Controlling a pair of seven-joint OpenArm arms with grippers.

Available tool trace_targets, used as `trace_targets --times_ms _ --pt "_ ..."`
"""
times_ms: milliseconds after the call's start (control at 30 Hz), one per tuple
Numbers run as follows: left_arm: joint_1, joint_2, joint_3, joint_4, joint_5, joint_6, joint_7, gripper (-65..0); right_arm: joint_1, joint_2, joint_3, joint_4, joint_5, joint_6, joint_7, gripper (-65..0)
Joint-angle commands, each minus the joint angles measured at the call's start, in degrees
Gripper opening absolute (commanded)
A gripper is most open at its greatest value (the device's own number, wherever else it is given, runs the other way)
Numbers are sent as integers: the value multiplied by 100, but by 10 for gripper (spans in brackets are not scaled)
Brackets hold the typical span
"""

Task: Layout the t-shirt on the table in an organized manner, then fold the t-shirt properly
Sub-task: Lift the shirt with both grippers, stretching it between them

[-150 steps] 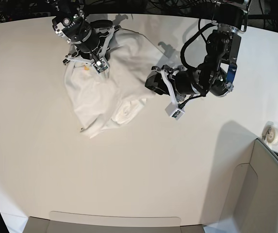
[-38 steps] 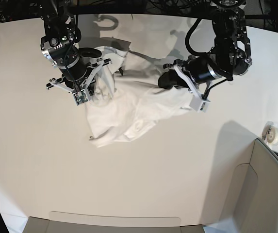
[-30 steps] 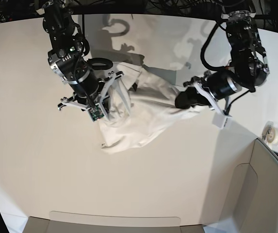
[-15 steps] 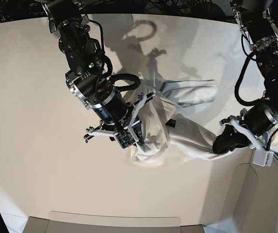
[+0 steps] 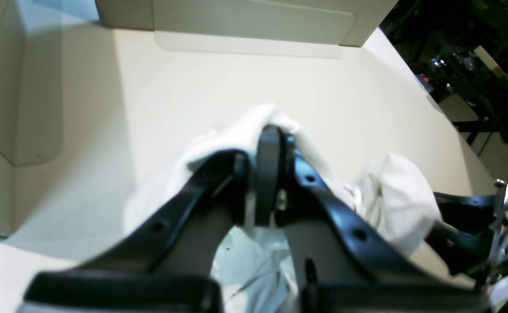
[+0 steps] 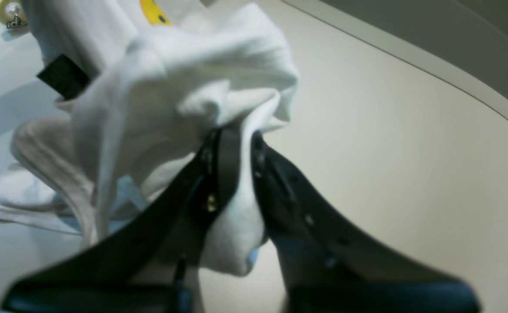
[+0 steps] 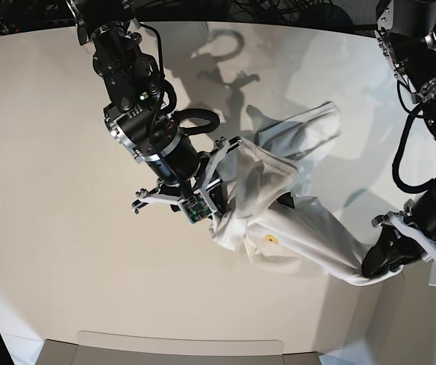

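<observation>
Bright, even light falls from overhead onto the table point(image 7: 65, 251), and it throws crisp dark arm shadows toward twelve o'clock in the base view. A softer grey shadow sits at nine o'clock on the edge. The base view is sharp but bows outward at its rim like a fisheye. Both wrist views are soft: the near black fingers point(image 5: 268, 174) smear out of focus at six o'clock, and the t-shirt point(image 6: 184, 87) glares pale, bluish in its folds.

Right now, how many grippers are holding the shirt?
2. The right gripper pinches the t-shirt near the table's middle; the left gripper clamps its other end at the near right.
</observation>
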Motion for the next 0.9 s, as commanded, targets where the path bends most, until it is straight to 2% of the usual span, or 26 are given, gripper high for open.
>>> trace_targets --times_ms 0,67,400,667,867 --pt "-178 -84 -21 69 -72 -5 -154 -650 34 -9 11 112 -27 -13 155 -551" --pt "-178 -84 -21 69 -72 -5 -154 -650 -19 18 11 112 -27 -13 155 -519" --pt "-503 -84 -4 69 -99 -5 -110 -650 -309 27 -7 103 -45 5 120 -509" --pt "-626 -84 -4 69 -108 -5 -101 -650 -405 27 -68 94 -45 23 111 -308" --pt "-952 -84 -4 78 -116 -5 -92 -650 -247 141 -569 77 -45 23 111 -289"
